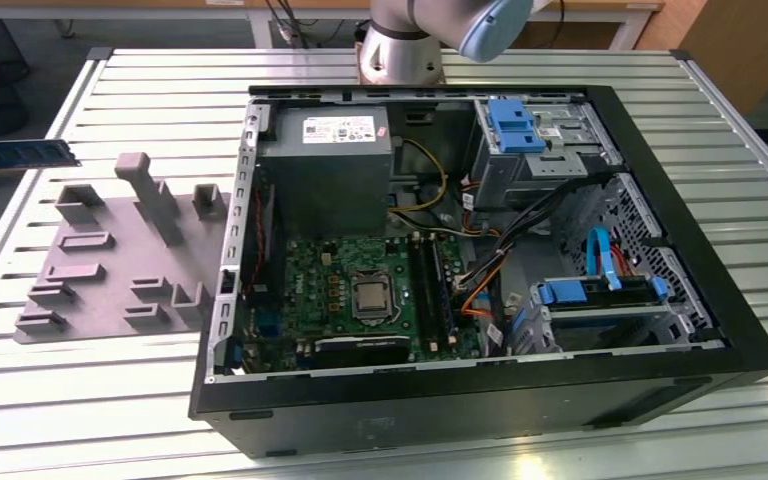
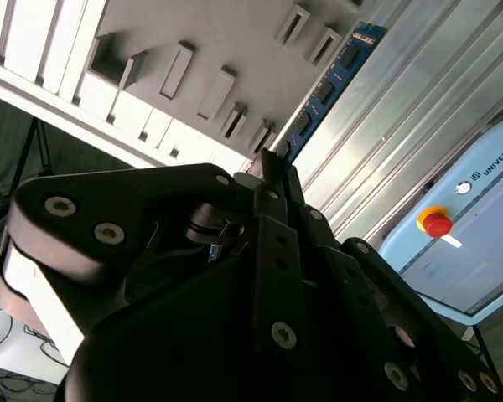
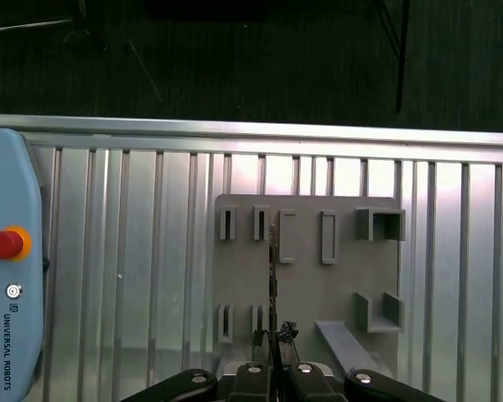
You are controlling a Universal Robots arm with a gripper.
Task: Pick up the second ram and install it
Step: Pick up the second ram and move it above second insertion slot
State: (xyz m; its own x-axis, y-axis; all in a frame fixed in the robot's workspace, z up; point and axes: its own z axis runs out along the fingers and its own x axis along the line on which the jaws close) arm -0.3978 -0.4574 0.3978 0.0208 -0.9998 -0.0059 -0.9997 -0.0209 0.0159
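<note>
Slatted table (image 3: 109, 251) | end effector (image 3: 273, 337) clamped on second ram (image 3: 272, 268) | edge-on, clear of grey holder (image 3: 335, 285)

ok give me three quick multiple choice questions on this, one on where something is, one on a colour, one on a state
1. Where is the thin blue-green memory stick?
A. Seated in a motherboard slot
B. Between the fingers of the gripper
C. Lying flat inside the case

2. What colour is the round button on the pale blue teach pendant?
A. Green
B. Black
C. Red

3. How is the black computer case?
A. Lying on its side, open
B. Standing upright, closed
C. Lying down with its side panel on

Answers:
1 B, in the second wrist view the stick juts out from the closed black fingers.
2 C, the button is bright red in both wrist views.
3 A, the exterior view looks straight onto the green motherboard inside.
</note>
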